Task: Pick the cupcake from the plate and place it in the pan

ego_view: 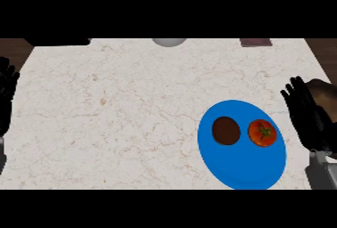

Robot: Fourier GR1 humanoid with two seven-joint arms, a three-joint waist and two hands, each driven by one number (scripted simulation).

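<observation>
A blue plate [242, 171] lies at the counter's near right. On it sit a dark brown cupcake [226, 130] and, to its right, a red tomato [262, 133]. My right hand [308, 116] stands open just right of the plate, fingers pointing up, touching nothing. My left hand [6, 94] rests open at the view's left edge, far from the plate. A brown pan shows partly at the view's right edge, behind my right hand.
A pale round object [170, 42] sits at the counter's far edge, cut off by the view. A dark reddish item [255, 42] lies at the far right edge. The marble counter [118, 116] stretches wide between my hands.
</observation>
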